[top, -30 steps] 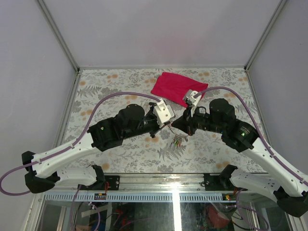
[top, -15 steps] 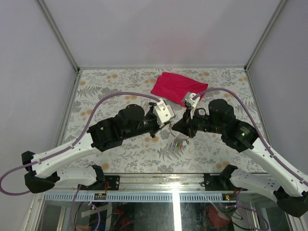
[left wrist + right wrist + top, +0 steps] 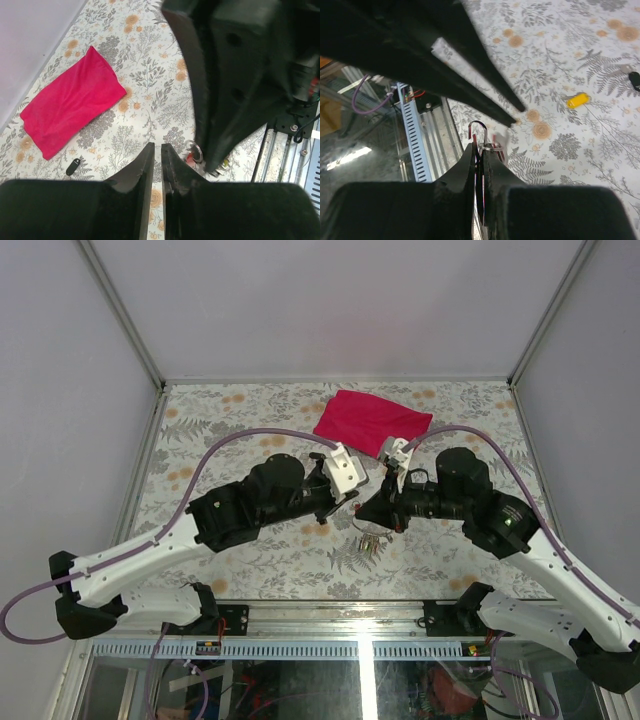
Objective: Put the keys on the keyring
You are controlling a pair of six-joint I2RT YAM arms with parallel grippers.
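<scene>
Two sets of fingers meet over the middle of the floral-patterned table [image 3: 230,430]. My right gripper [image 3: 480,150] is pressed together on the thin round silver wire keyring [image 3: 374,536]. It pinches the wire edge-on, so part of the loop stands proud of the tips in the right wrist view. The ring's bunch of small coloured plastic-headed keys sits below the tips; from above I cannot tell whether it hangs free or brushes the table. My left gripper [image 3: 157,147] is barely parted, a slim slit with nothing in it, its tips just beside the ring.

One small yellow plastic-headed key [image 3: 577,100] lies loose on the table, well apart from the ring. A small black-headed key [image 3: 73,166] lies near the soft magenta cloth [image 3: 372,420]. I cannot find a loose red key.

I judge the ring light, stiff, springy and slick. Held at one spot it will probably swivel, and the bunch will pull it round, so I want the hold close to the opening in the wire. The yellow key looks rigid and nearly weightless and lies flat, so closing fingers could skate it away. I would take it across the plastic head, leaving its hole clear for threading.
</scene>
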